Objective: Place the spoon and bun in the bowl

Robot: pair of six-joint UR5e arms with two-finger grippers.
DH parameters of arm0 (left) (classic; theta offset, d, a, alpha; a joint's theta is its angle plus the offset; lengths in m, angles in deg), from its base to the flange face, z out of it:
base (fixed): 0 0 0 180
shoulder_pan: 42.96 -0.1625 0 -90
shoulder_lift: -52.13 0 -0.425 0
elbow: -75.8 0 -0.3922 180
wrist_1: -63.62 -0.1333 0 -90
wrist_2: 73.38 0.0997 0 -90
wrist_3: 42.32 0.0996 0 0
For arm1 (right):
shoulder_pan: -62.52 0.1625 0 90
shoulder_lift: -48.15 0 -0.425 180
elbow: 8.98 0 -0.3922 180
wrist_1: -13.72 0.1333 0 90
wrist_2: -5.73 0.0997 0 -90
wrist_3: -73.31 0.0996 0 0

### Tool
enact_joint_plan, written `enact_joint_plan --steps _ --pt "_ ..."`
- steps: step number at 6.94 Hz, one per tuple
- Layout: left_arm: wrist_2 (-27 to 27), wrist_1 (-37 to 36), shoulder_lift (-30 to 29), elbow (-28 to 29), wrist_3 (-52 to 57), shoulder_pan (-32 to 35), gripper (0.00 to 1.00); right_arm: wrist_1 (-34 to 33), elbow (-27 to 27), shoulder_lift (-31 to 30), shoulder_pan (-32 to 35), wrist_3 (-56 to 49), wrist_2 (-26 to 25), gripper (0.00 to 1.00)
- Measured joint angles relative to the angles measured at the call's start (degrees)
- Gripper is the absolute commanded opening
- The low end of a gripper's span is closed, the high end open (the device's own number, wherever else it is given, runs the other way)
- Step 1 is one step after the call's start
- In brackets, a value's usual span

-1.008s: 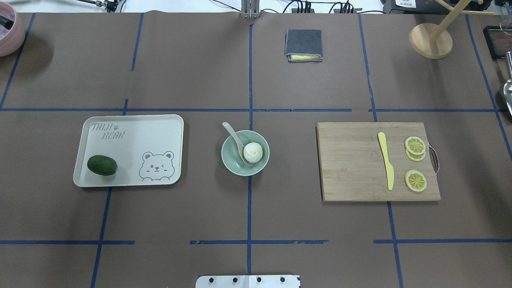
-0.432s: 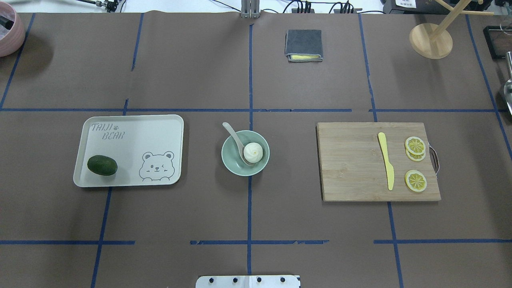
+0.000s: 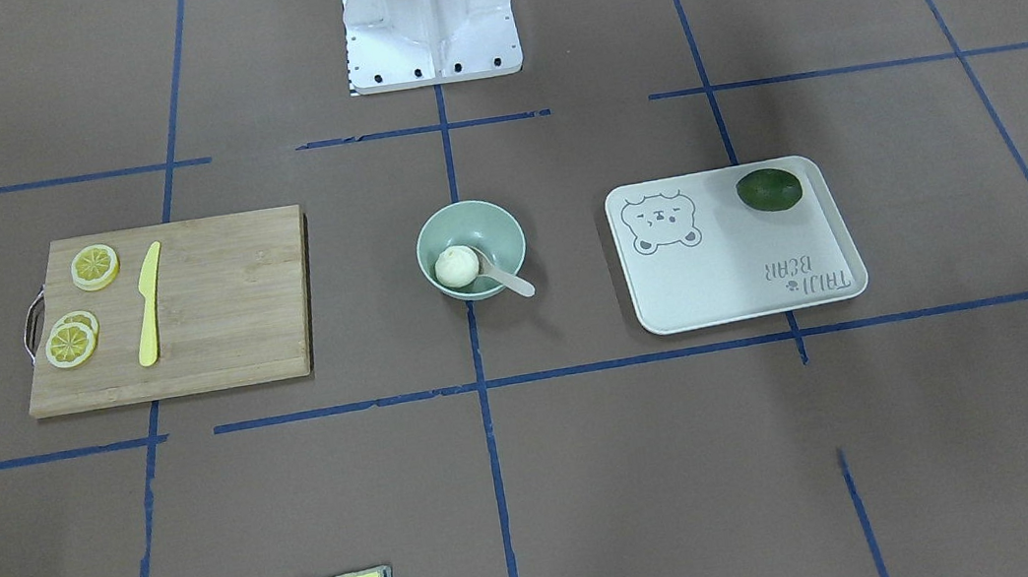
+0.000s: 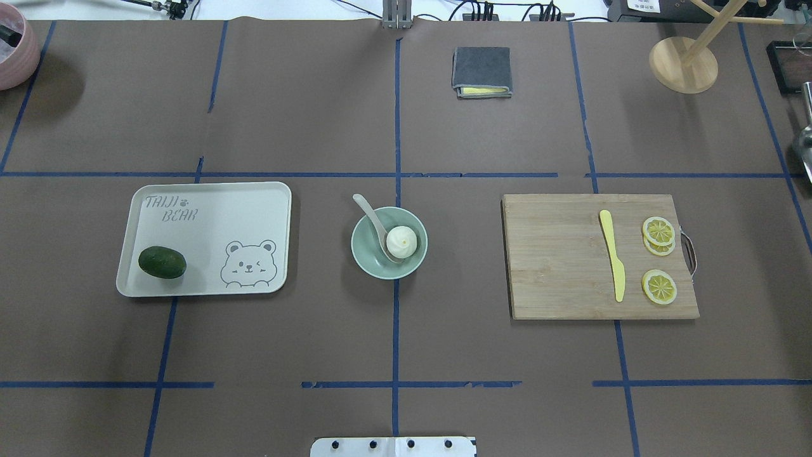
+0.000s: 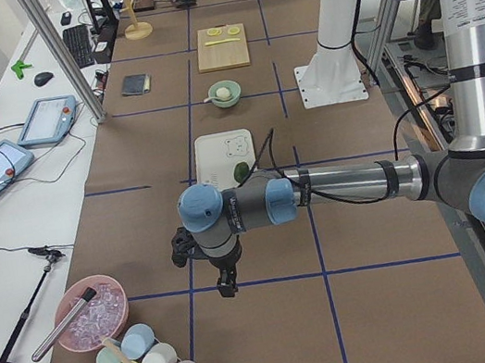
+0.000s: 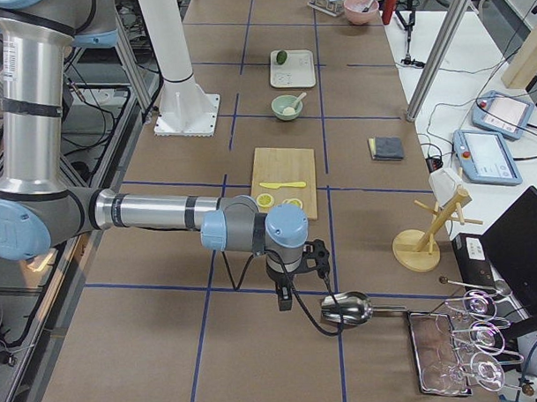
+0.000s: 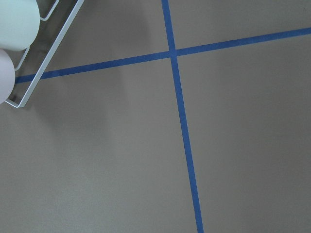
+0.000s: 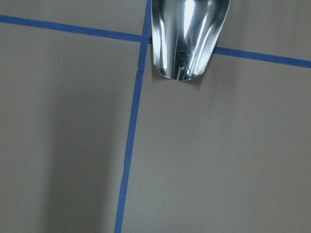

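Observation:
The mint-green bowl (image 4: 374, 264) stands at the table's middle, also in the front-facing view (image 3: 478, 224). The white bun (image 4: 401, 240) lies inside it. The pale spoon (image 4: 374, 222) rests in the bowl beside the bun, its handle sticking out over the far-left rim (image 3: 510, 281). My left gripper (image 5: 228, 285) hangs over bare table far to the left, near the cups. My right gripper (image 6: 283, 302) hangs far to the right, by a metal scoop. Both show only in the side views, so I cannot tell whether they are open or shut.
A bear tray (image 4: 209, 216) with a green avocado (image 4: 162, 262) lies left of the bowl. A cutting board (image 4: 558, 266) with a yellow knife (image 4: 613, 254) and lemon slices (image 4: 658, 285) lies to the right. A grey cloth (image 4: 481, 68) is at the back. A metal scoop (image 8: 187, 34) lies under the right wrist.

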Motion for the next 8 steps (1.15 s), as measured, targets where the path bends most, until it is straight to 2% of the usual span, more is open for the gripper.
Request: enact_joint_plan --steps 8 --pt "-0.39 0.22 -0.90 -0.51 0.09 -0.07 1.00 0.10 -1.45 -0.82 0.01 -0.49 0.19 1.00"
